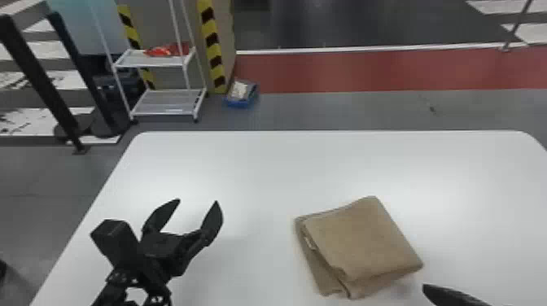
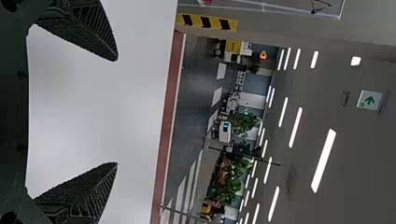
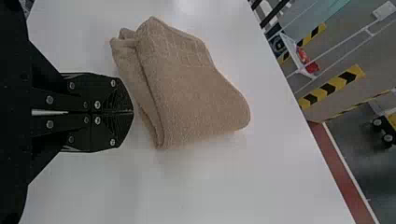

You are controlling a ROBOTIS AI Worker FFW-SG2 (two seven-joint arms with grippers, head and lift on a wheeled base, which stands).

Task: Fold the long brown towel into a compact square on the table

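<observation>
The brown towel [image 1: 358,240] lies folded into a thick, roughly square bundle on the white table, right of centre in the head view, its layers slightly offset along the left and near edges. Left of it, over the table, my left gripper [image 1: 197,203] stands open and holds nothing; the left wrist view shows the same gripper [image 2: 116,112] with its fingers wide apart. At the head view's lower right, beside the towel's near right corner, is my right gripper [image 1: 425,288]. In the right wrist view the right gripper [image 3: 132,112] is shut, close to the folded towel [image 3: 191,93] without gripping it.
The white table [image 1: 260,171] has its far edge and left edge in view. Beyond it on the floor stand a white shelf rack [image 1: 163,101], a blue box [image 1: 241,94] and black posts [image 1: 44,81] at the left.
</observation>
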